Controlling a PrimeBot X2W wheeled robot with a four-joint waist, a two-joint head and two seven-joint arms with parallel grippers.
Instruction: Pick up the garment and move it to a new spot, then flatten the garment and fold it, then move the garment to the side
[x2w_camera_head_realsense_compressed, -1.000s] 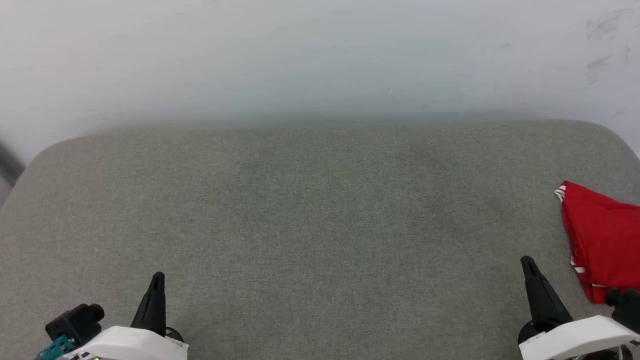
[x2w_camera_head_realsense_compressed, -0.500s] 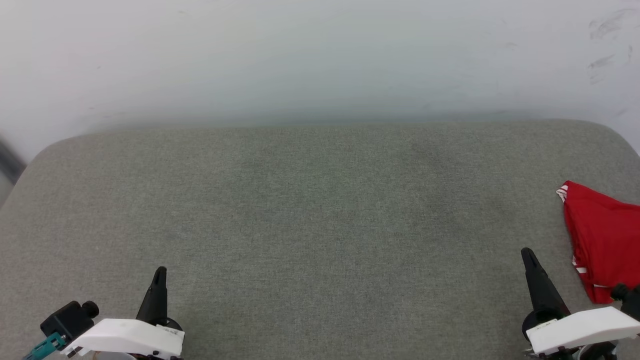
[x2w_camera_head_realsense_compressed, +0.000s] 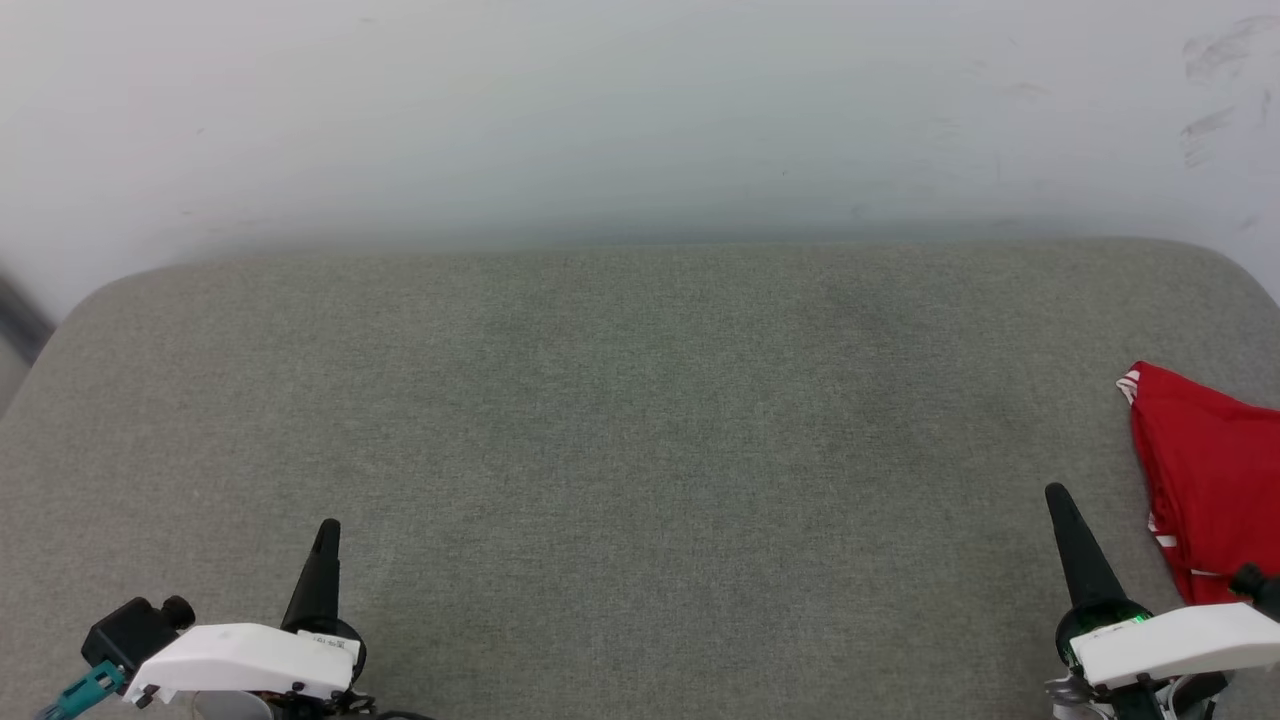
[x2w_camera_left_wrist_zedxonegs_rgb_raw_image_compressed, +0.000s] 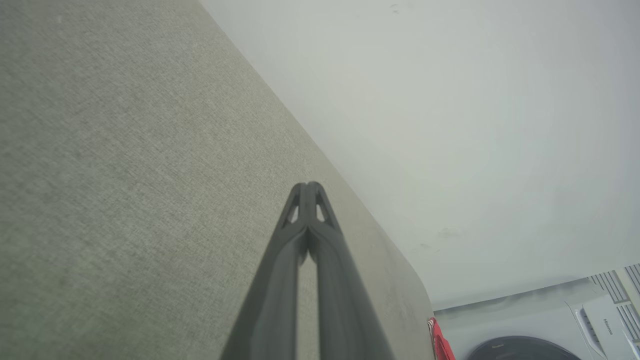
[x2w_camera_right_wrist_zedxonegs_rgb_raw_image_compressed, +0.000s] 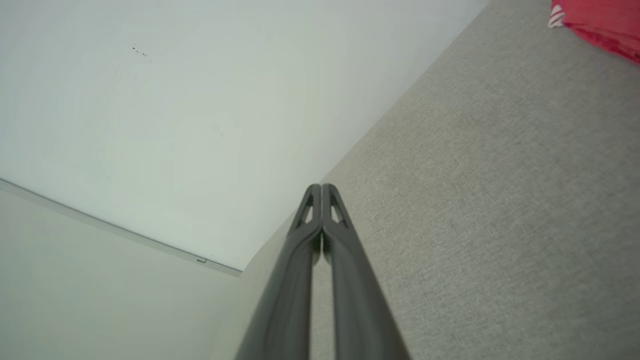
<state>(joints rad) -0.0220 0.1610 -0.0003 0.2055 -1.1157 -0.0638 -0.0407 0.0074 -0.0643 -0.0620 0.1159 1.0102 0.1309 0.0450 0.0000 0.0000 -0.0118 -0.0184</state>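
The garment (x2w_camera_head_realsense_compressed: 1215, 480), red with a bit of red-white striped trim, lies bunched at the far right edge of the grey cushioned surface (x2w_camera_head_realsense_compressed: 640, 420), partly cut off by the head view's edge. A red corner of the garment (x2w_camera_right_wrist_zedxonegs_rgb_raw_image_compressed: 595, 22) shows at the top right of the right wrist view, and a sliver of the garment (x2w_camera_left_wrist_zedxonegs_rgb_raw_image_compressed: 440, 342) near the bottom of the left wrist view. My right gripper (x2w_camera_head_realsense_compressed: 1055, 495) stands shut and empty just left of the garment, apart from it. At the lower left, far from the cloth, my left gripper (x2w_camera_head_realsense_compressed: 329, 528) is shut and empty too.
A pale wall (x2w_camera_head_realsense_compressed: 640, 110) rises behind the grey surface, whose far corners are rounded. A white appliance with a dark round door (x2w_camera_left_wrist_zedxonegs_rgb_raw_image_compressed: 530, 345) stands beyond the surface's right end in the left wrist view.
Both grippers have crept a little forward over the surface, still shut. The garment has not moved.
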